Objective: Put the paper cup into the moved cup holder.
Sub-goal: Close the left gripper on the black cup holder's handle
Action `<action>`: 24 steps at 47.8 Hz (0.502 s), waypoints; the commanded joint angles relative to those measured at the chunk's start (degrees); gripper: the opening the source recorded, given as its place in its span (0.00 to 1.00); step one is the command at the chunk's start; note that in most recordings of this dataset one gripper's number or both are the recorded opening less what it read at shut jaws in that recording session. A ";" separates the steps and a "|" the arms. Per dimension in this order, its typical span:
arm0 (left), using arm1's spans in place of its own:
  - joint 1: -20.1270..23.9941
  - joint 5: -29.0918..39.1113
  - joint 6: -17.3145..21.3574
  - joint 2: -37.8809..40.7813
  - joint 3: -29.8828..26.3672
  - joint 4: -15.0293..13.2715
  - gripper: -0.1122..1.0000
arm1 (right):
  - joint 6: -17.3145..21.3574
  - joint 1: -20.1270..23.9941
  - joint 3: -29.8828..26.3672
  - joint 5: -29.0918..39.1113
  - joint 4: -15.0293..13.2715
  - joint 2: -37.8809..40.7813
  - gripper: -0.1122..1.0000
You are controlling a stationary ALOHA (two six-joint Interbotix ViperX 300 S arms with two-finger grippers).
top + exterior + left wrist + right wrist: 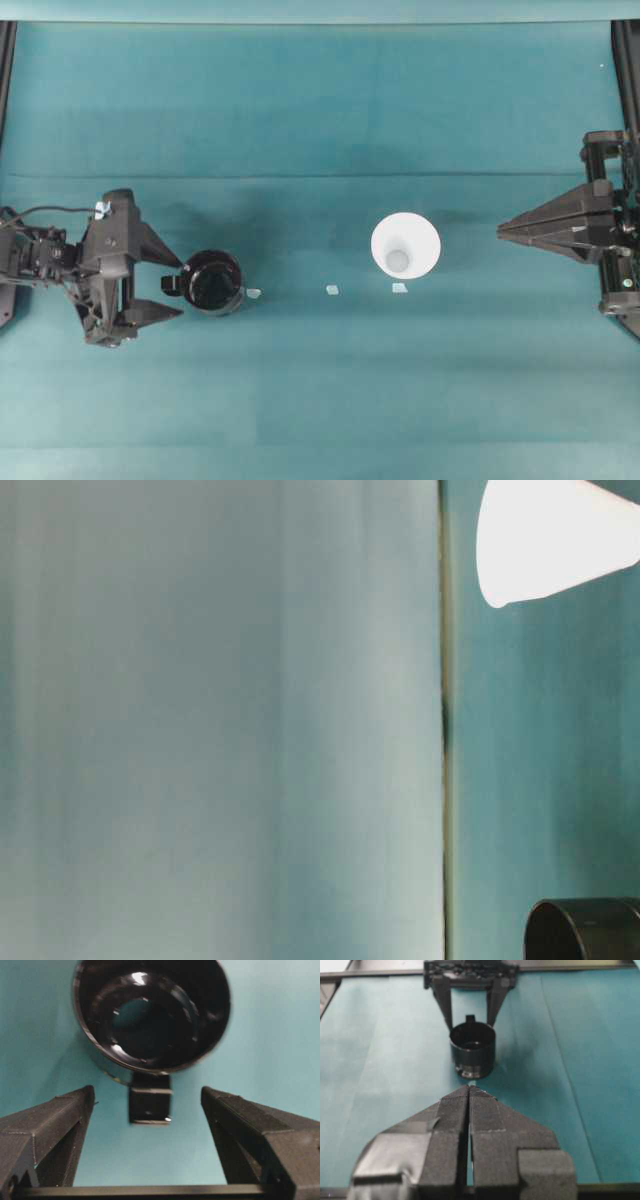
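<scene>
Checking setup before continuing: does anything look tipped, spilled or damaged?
Nothing stands out. The white conical paper cup stands upright with its mouth up, and the glossy black round cup holder stands upright, empty, apart from it.

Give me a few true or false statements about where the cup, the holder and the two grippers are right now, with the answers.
1. The cup sits inside the holder. False: it stands apart on the table, right of the holder in the overhead view.
2. The left gripper is open, its fingers either side of the holder's handle. True.
3. The right gripper is shut on the cup. False: it is shut, but empty and clear of the cup.
4. The holder is empty. True.
5. The cup lies on its side. False: it stands upright, rim up.
</scene>
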 commanded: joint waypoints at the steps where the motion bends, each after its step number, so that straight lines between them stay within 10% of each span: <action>1: 0.44 -0.53 -0.18 -0.18 -0.97 0.09 0.89 | 0.44 -0.18 -1.32 -0.26 0.09 0.53 0.12; 24: 0.88 -0.53 0.44 -0.26 -1.23 0.09 0.62 | 0.44 -0.09 -1.32 -0.18 0.09 0.53 0.12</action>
